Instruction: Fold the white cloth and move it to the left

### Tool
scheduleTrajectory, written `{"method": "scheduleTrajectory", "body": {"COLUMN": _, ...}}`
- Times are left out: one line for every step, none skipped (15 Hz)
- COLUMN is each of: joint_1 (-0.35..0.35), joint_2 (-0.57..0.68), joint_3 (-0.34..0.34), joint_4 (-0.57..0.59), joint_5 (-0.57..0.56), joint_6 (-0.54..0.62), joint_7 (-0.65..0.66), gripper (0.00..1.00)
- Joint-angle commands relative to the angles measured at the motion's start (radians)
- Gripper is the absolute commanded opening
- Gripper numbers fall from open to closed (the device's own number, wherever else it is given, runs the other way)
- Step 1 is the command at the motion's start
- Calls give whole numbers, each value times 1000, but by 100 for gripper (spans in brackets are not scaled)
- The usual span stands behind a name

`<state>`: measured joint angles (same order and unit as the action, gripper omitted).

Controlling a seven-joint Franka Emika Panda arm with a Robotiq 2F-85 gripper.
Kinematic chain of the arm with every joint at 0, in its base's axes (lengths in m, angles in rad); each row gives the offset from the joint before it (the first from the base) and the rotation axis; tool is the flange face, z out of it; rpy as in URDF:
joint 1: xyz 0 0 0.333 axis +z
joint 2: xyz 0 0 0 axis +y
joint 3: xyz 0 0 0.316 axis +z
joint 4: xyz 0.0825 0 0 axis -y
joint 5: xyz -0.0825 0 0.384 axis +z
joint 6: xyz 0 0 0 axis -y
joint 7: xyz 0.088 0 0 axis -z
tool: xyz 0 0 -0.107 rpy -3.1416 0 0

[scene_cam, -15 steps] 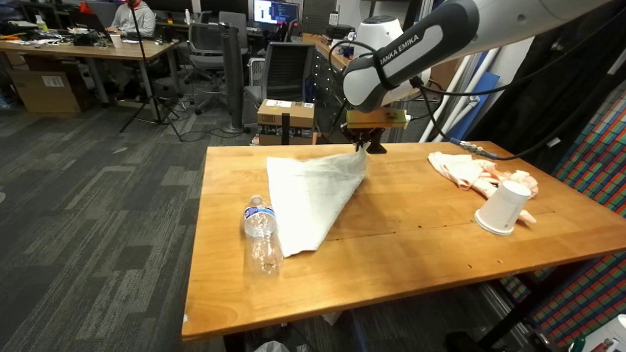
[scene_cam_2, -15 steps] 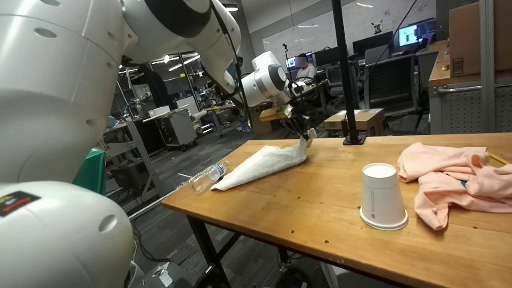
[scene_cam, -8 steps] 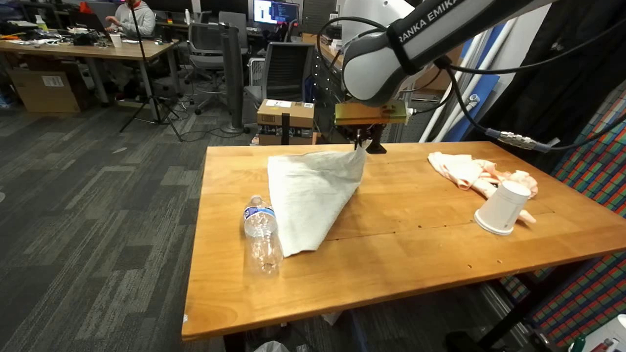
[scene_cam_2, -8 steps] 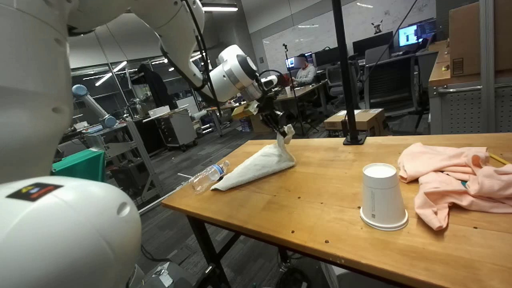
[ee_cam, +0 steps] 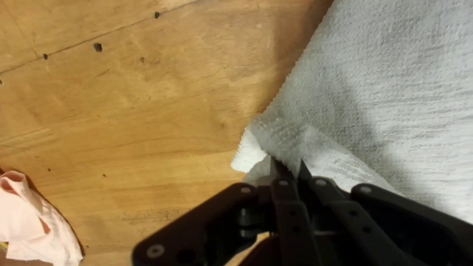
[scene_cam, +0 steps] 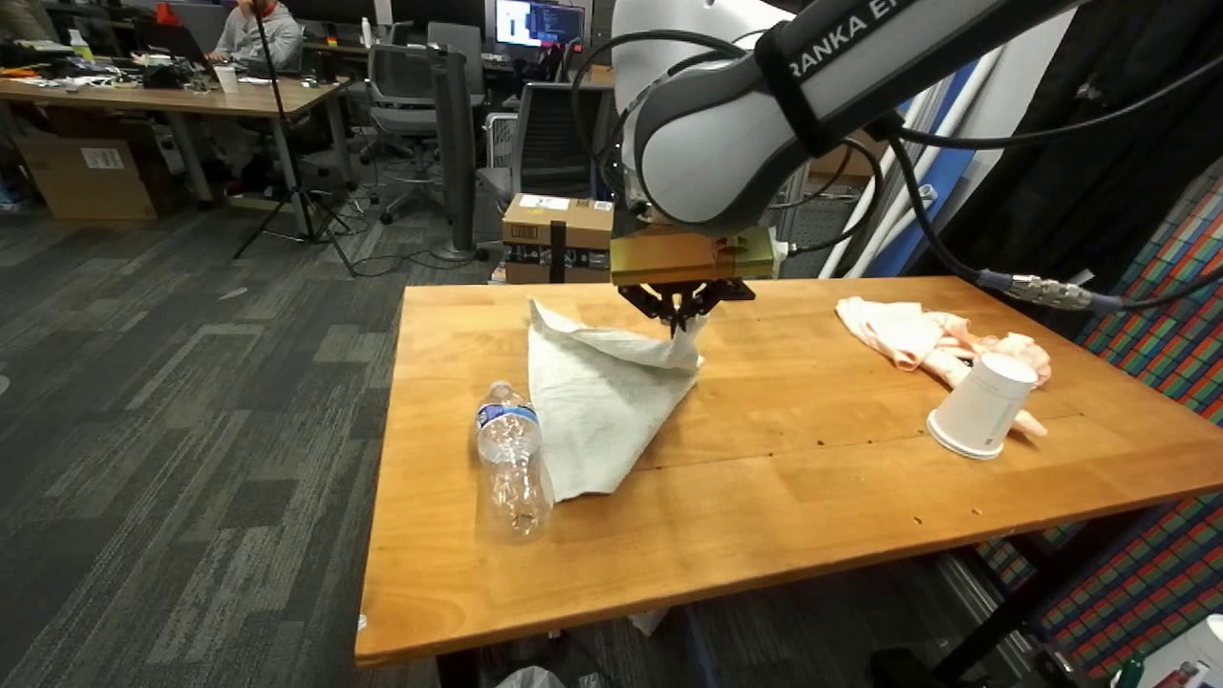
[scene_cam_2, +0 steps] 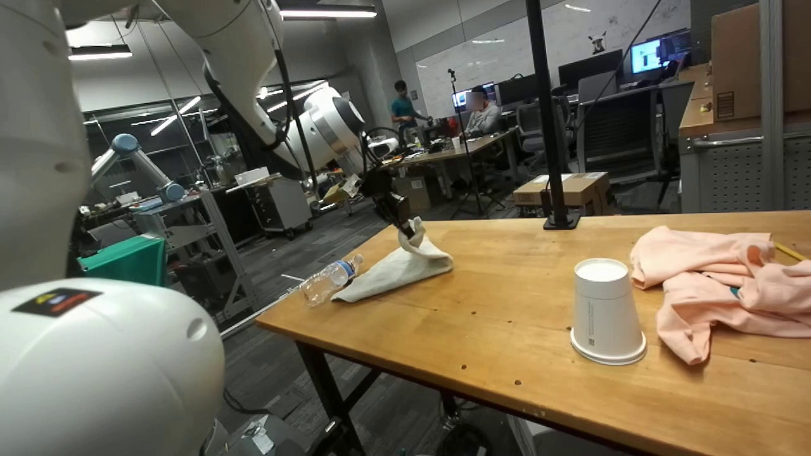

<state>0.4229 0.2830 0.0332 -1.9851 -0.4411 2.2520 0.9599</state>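
One btl (scene_cam: 514,457) beside cloth (scene_cam: 602,420), cup (scene_cam_2: 608,313) nr rag (scene_cam_2: 716,304)

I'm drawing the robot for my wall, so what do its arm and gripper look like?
The arm is mostly white and grey with big, rounded joints, black cables with a silvery connector, and pale letters including "RANKA". There's also a black sticker with red and yellow marks. Below a gold-coloured block, the gripper is black, with silvery round screws and two slim fingers.
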Motion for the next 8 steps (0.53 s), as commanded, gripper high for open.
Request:
{"method": "scheduleTrajectory", "body": {"joint_1": 20, "joint_2": -33, "joint_3": 56, "joint_4": 34, "joint_5": -73, "joint_6": -123, "joint_7": 37, "gripper": 6}}
{"method": "scheduleTrajectory", "body": {"joint_1": 25, "joint_2": -34, "joint_3": 72, "joint_4": 47, "joint_5": -84, "joint_6": -158, "joint_7": 40, "gripper": 5}}
{"method": "scheduleTrajectory", "body": {"joint_1": 33, "joint_2": -30, "joint_3": 87, "joint_4": 70, "joint_5": -105, "joint_6": -202, "joint_7": 46, "gripper": 5}}
{"method": "scheduleTrajectory", "body": {"joint_1": 42, "joint_2": -30, "joint_3": 101, "joint_4": 88, "joint_5": -129, "joint_6": -248, "joint_7": 48, "gripper": 5}}
{"method": "scheduleTrajectory", "body": {"joint_1": 52, "joint_2": -23, "joint_3": 115, "joint_4": 115, "joint_5": -159, "joint_6": -299, "joint_7": 43, "gripper": 5}}
{"method": "scheduleTrajectory", "body": {"joint_1": 64, "joint_2": -16, "joint_3": 129, "joint_4": 139, "joint_5": -200, "joint_6": -352, "joint_7": 27, "gripper": 5}}
{"method": "scheduleTrajectory", "body": {"joint_1": 71, "joint_2": -9, "joint_3": 144, "joint_4": 160, "joint_5": -246, "joint_6": -392, "joint_7": 4, "gripper": 5}}
{"method": "scheduleTrajectory", "body": {"joint_1": 74, "joint_2": 0, "joint_3": 158, "joint_4": 179, "joint_5": -278, "joint_6": -427, "joint_7": -22, "gripper": 5}}
